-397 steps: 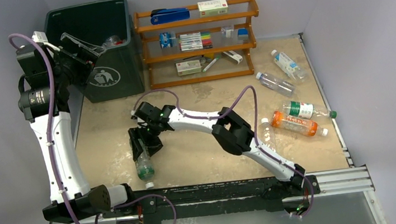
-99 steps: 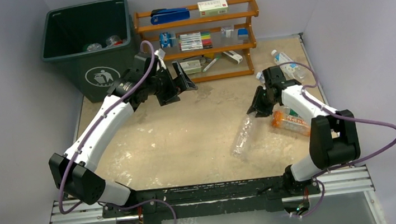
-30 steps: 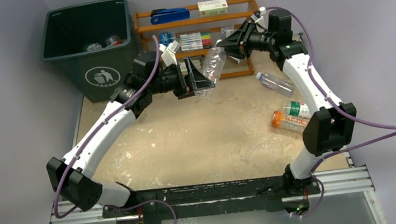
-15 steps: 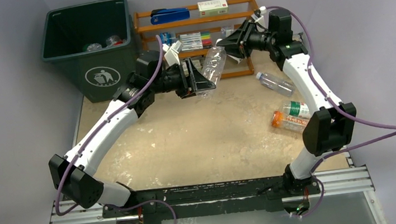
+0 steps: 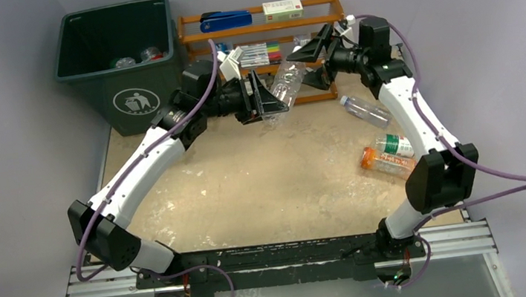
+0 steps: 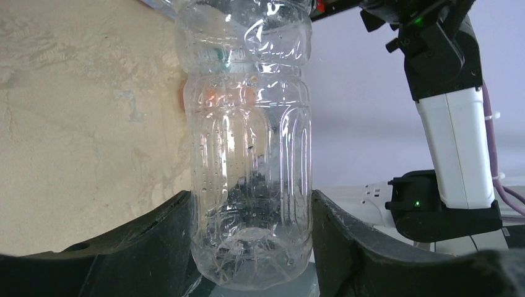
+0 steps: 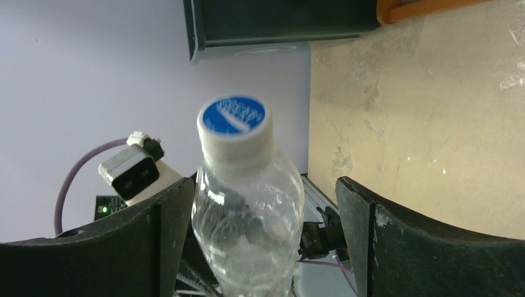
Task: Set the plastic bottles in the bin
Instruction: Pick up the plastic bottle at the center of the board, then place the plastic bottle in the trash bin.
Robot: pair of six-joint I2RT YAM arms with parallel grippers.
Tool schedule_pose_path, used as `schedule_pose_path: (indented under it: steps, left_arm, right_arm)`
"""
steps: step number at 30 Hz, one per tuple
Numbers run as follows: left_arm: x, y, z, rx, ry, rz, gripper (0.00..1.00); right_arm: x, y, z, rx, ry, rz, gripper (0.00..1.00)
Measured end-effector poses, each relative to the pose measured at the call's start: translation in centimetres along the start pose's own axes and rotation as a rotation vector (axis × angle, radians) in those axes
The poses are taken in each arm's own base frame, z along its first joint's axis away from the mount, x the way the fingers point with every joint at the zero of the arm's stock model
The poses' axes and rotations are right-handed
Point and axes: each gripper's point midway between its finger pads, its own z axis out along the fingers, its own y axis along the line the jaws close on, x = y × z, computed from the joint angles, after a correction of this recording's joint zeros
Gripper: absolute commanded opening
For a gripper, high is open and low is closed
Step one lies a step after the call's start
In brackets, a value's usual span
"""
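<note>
- While it hangs in the air just in front of the wooden rack (image 5: 261,27), the clear bottle (image 5: 284,85) is clamped at its base end by the left gripper (image 5: 268,103). It is held to the right of the bin (image 5: 139,103), not over it.
- In the left wrist view the base is seen pressed between the two fingers (image 6: 155,247). The neck is cut off by the top edge of that view.
- The right gripper (image 5: 301,73) is placed around the cap end with its jaws apart.
- In the right wrist view a wide gap is seen between one finger (image 7: 384,235) and the bottle. The other finger lies very near it, and it cannot be told whether it touches.
- The cap (image 7: 234,120), white with a blue top, is a little blurred and its print cannot be read. The lower body of the bottle is cut off by the bottom edge.
- In the top view the cap and the base are mostly hidden by the two grippers.
- Two bottles (image 5: 136,58) can be made out inside the bin. Most of the inside is dark, and what else lies there cannot be told.
- On the right side of the table (image 5: 249,187) three more are lying: a clear one (image 5: 366,110), one with a green label (image 5: 396,145) and an orange one (image 5: 387,164) just beside it. The right end of the last two is hidden by the right arm.
</note>
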Motion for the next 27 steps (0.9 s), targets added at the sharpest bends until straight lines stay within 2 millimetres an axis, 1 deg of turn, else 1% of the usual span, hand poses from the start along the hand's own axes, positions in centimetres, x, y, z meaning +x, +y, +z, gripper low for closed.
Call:
schedule_pose_path:
  steps: [2, 5, 9, 13, 15, 17, 23, 27]
  left_arm:
    - [-0.2, -0.1, 0.0, -0.002, -0.002, 0.000, 0.31]
    - [-0.9, 0.1, -0.1, -0.011, -0.014, -0.003, 0.31]
    - [-3.2, 0.7, -1.0, -0.026, -0.066, -0.008, 0.31]
    - [-7.2, 1.6, -2.6, -0.045, -0.156, -0.011, 0.32]
    - [-9.0, 1.7, -3.4, -0.049, -0.197, -0.008, 0.32]
    - [-11.2, 1.6, -4.2, -0.047, -0.239, 0.000, 0.32]
    - [-16.8, 0.9, -7.1, -0.026, -0.364, 0.021, 0.31]
    - [-20.9, 1.6, -10.4, -0.018, -0.487, 0.000, 0.31]
  right_arm:
    - [0.3, 0.2, -0.7, -0.001, -0.008, -0.001, 0.87]
    - [0.4, 1.1, -2.2, -0.015, -0.032, -0.015, 0.87]
    - [0.6, 2.8, -4.2, -0.048, -0.066, -0.052, 0.88]
    - [1.1, 4.3, -5.7, -0.082, -0.078, -0.087, 0.88]
    - [1.4, 4.6, -6.0, -0.092, -0.079, -0.097, 0.88]
    - [1.7, 4.3, -6.0, -0.090, -0.074, -0.093, 0.88]
    - [2.4, 2.5, -5.6, -0.067, -0.043, -0.053, 0.88]
    - [2.5, 2.0, -5.5, -0.060, -0.039, -0.045, 0.88]
